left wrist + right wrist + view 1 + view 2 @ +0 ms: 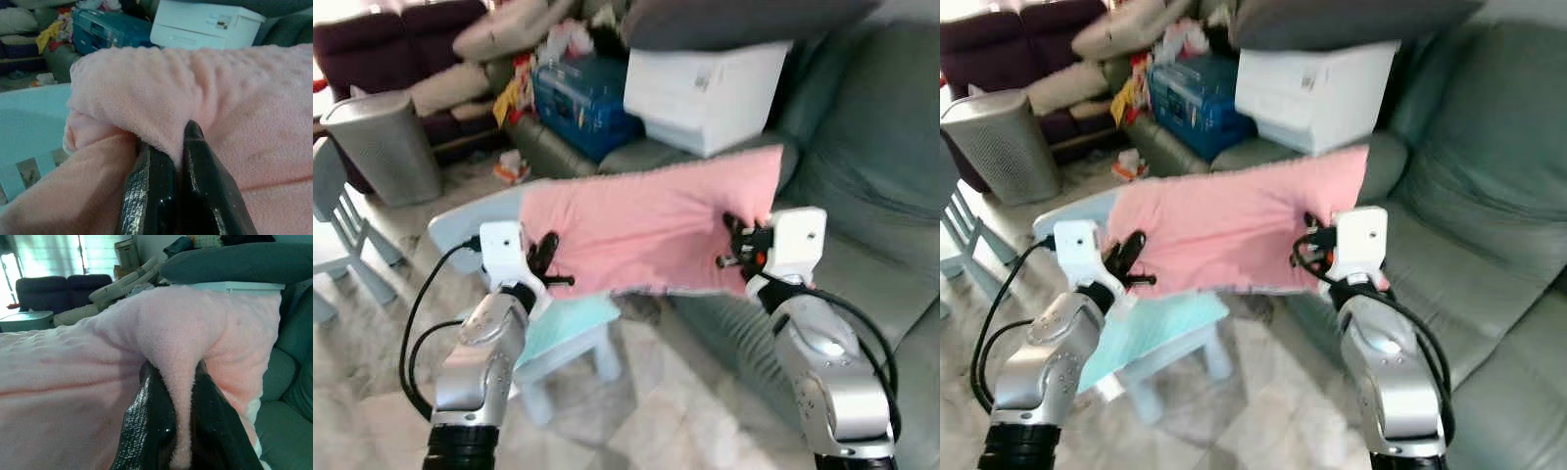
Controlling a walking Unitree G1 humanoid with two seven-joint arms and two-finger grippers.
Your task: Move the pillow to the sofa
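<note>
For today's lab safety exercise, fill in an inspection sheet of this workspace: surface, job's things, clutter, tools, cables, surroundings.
Surface: grey-green sofa, seat ahead bare.
Job's things: pink pillow held in the air between both arms, above a pale blue child's table.
Clutter: white box, blue crate on sofa.
Tools: left tool, right tool each pinch pillow fabric.
Cables: black cable loops beside left arm.
Surroundings: grey bin, dark sofa, marble floor.

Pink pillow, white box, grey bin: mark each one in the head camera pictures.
pink pillow [646, 230]: left eye view, middle of its pink top face.
white box [705, 83]: left eye view, its front side, on the sofa.
grey bin [382, 147]: left eye view, its ribbed front wall.
</note>
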